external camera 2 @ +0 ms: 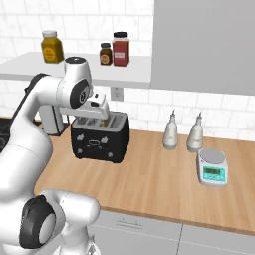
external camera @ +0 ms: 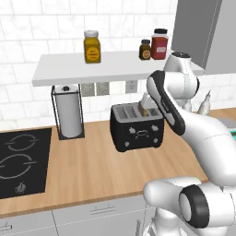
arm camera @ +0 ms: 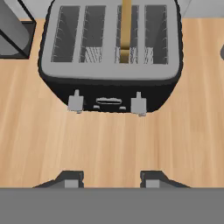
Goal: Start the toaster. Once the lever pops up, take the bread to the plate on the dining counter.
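The claw (arm camera: 109,178) hangs above the worktop (arm camera: 109,140) just in front of the toaster (arm camera: 109,94), its jaws parted with nothing between them. Beyond, at twelve o'clock, two levers stick out of the toaster's front face. The bread (arm camera: 125,30) stands upright in the third slot from the left, poking above the top. I reckon the risk is a sloppy approach: coming down off-centre could miss the right-hand lever, shove the toaster backward, or press the wrong lever and leave the bread untoasted.
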